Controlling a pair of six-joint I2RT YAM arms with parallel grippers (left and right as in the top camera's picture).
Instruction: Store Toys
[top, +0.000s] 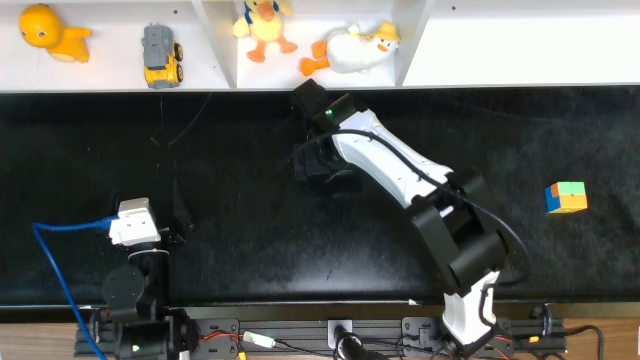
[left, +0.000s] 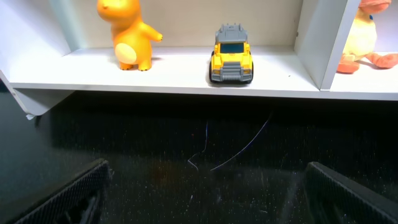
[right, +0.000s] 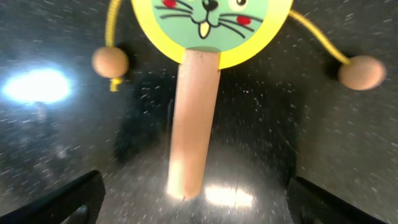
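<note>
Four shelved toys (top: 55, 32) (top: 161, 55) (top: 265, 28) (top: 352, 48), one cube (top: 566, 197), one rattle drum (right: 196, 112).

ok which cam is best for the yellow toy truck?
Left wrist view: the yellow toy truck faces the camera on the white shelf, grille and cab clear. Top view gives it from above, small. Right wrist view looks down on the rattle drum instead.

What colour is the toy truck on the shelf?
Yellow body, grey top; the toy truck shows best in the left wrist view.

Overhead plus low wrist cameras (shelf (top: 110, 75) shared)
</note>
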